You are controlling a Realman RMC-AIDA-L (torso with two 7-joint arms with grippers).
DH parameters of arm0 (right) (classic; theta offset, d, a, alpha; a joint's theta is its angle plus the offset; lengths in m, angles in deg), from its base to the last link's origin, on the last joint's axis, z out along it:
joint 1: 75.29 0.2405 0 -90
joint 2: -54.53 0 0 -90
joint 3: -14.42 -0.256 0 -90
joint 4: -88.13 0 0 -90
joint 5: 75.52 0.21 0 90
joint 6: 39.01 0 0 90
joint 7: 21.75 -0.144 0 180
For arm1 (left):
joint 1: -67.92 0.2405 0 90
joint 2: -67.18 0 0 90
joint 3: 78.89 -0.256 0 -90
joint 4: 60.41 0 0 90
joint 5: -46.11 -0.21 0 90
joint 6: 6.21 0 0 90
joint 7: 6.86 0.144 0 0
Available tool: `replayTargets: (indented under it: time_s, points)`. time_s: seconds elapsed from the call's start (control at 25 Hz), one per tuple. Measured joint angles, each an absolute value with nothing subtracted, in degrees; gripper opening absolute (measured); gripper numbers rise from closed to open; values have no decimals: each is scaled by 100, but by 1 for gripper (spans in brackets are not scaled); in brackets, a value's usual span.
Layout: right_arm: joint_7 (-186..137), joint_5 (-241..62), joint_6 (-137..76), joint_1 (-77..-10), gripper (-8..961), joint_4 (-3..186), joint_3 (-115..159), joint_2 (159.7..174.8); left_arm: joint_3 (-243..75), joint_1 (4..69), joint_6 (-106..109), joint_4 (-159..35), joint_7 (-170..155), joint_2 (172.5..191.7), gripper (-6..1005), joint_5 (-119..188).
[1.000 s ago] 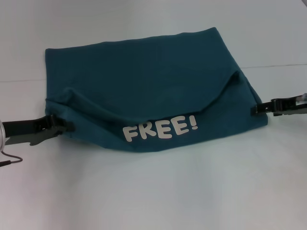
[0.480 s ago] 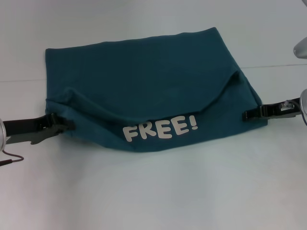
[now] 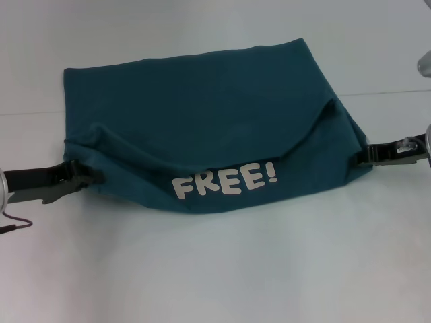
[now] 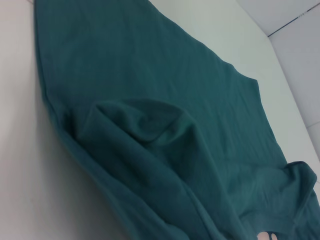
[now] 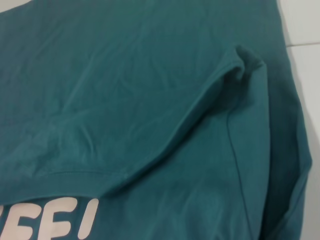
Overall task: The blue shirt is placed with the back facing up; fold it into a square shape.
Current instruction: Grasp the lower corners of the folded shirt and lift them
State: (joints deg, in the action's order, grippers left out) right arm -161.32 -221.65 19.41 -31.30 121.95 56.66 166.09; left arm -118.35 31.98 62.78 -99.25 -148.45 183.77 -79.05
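Observation:
The blue shirt (image 3: 202,108) lies on the white table, its near part doubled over so a white "FREE!" print (image 3: 225,183) faces up along the front edge. That folded layer sits puffed, with a raised ridge (image 4: 145,120) near the left corner and another (image 5: 235,65) near the right. My left gripper (image 3: 82,180) rests low at the shirt's near left corner, its fingers (image 3: 87,173) closed and touching the fabric edge. At the near right corner my right gripper (image 3: 369,155) touches the shirt's side edge.
White table (image 3: 215,269) surrounds the shirt, with a thin seam line (image 3: 397,92) running across the back right. A thin dark cable (image 3: 17,224) hangs by the left arm.
The right gripper pushed in toward the shirt's right corner, then drew back outward to the edge. The left gripper and the shirt have barely moved.

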Motion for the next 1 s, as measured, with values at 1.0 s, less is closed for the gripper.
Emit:
replayTargets:
  time_s: [1.0]
  points:
    - [-16570,-22236,6653,-3506,56,13702,5243,16258,-11660,3536,9595,-11289,-15271,18082,26,-8855]
